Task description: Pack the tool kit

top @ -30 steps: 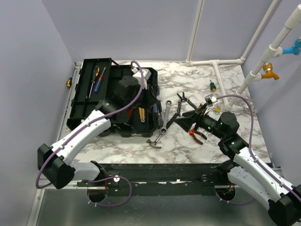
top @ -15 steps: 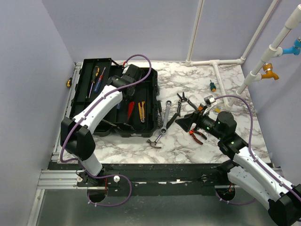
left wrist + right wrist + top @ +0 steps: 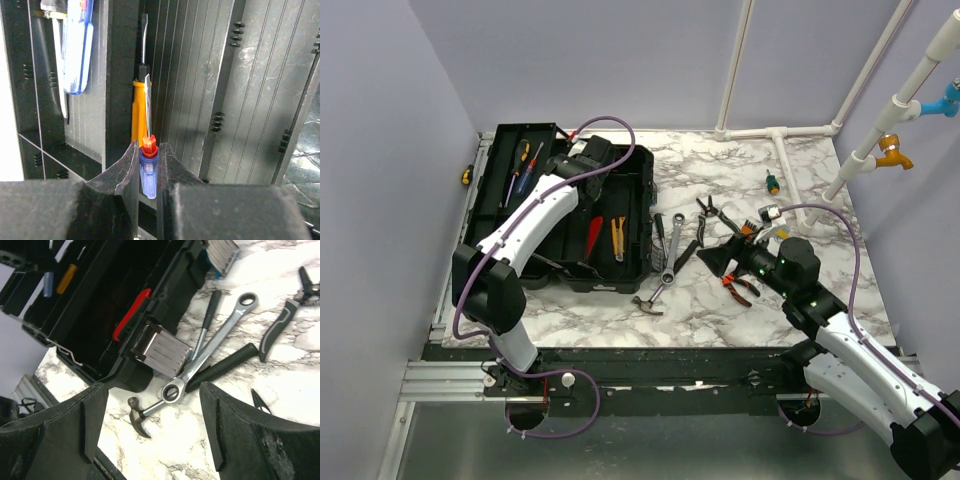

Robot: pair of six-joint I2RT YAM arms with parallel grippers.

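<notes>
Big black plastic toolbox (image 3: 642, 215) sits open on the marble table's (image 3: 720, 310) left, with a red-handled tool (image 3: 592, 235) and a yellow-handled tool (image 3: 619, 238) inside. My left claw (image 3: 148, 146) pinches a small blue-handled screwdriver (image 3: 148, 175) - right claw (image 3: 152, 390) gapes wide.

Walls: we see plain lavender panels (image 3: 600, 60) closing in the back and both sides.
Tabletop: we look down on a white marble-patterned surface (image 3: 740, 165) with grey veining.
Pipes: we count two white pipes (image 3: 733, 70) rising against the back wall, with a short run along the table's far edge, and a thicker slanting pipe (image 3: 920, 72) at right.
Fittings: on that slanting pipe we make out a blue fitting (image 3: 949, 100) and an orange valve (image 3: 894, 152).
Frame: a dark metal rail (image 3: 650, 362) lines the near edge.
Floor: we see dull grey (image 3: 670, 450) below it.
Light: even and soft.
</notes>
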